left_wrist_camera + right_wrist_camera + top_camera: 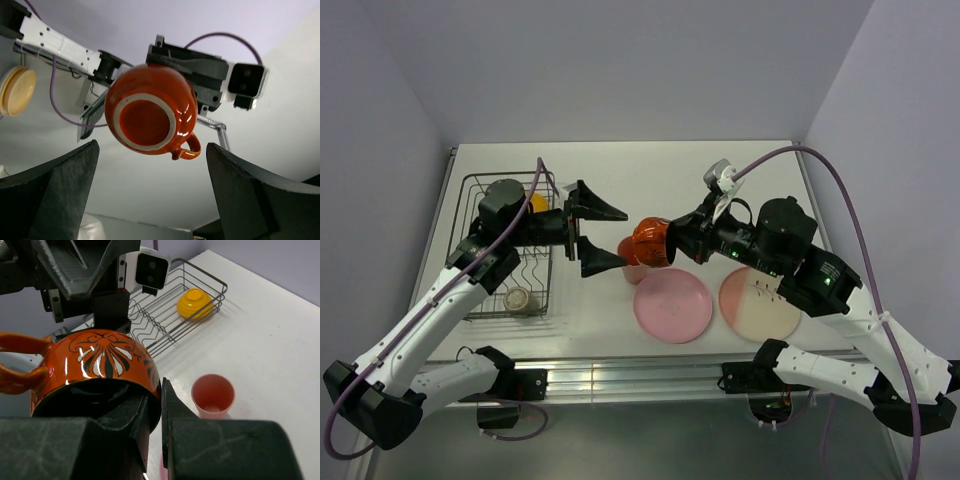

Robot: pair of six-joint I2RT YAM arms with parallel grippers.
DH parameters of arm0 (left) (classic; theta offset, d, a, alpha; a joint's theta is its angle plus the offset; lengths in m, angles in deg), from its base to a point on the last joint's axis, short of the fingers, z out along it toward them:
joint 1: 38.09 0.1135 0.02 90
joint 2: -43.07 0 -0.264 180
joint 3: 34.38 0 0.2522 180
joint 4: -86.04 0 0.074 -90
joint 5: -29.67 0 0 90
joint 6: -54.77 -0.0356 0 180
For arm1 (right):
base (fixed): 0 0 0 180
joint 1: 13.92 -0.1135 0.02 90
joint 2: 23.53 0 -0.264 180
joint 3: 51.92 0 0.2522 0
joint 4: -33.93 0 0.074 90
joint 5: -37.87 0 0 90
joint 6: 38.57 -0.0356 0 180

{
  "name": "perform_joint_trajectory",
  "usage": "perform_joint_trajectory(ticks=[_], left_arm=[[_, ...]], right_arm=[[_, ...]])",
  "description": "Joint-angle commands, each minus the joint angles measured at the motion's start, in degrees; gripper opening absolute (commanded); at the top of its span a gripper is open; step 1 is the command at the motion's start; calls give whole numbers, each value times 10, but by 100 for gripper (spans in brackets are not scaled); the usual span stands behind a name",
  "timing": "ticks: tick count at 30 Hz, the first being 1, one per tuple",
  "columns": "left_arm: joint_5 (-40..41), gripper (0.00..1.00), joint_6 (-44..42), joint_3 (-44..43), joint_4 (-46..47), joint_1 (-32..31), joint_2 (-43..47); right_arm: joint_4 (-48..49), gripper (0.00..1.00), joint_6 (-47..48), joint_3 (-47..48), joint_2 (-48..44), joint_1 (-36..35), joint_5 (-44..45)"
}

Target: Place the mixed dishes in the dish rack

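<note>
Handover: right gripper (pixel 672 243) clamps orange-red cup (pixel 648 243) by rim, left gripper (pixel 604 237) gapes wide, so centre its jaws round cup body, clear of handle, b4 closing.

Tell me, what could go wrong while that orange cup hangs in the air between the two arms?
1. The right pincer pinches the orange cup only by its rim. The cup is glossy, so it might slip and drop onto the pink tumbler standing nearly beneath it.
2. The left pincer is open and faces the cup's rounded underside. If it closes on that smooth curve or catches the handle, the cup could squirt out.
</note>
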Motion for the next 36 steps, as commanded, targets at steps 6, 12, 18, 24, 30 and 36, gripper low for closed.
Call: perform_joint_trajectory(ticks=[6, 12, 18, 24, 30, 36], left_arm=[[0, 94, 114, -24, 16, -57, -3], [6, 93, 136, -23, 28, -63, -9], [20, 92, 157, -33, 28, -63, -13], [35, 91, 182, -31, 49, -63, -15], [42, 87, 191, -26, 59, -63, -18], [43, 85, 198, -28, 84, -62, -20]], right_arm=[[120, 0, 21, 7, 13, 3, -38], [164, 0, 38, -9, 18, 2, -41], [226, 0, 52, -49, 1, 1, -41], [241, 0, 52, -48, 9, -2, -33], [241, 0, 44, -43, 13, -5, -34], [244, 0, 39, -48, 13, -12, -31]])
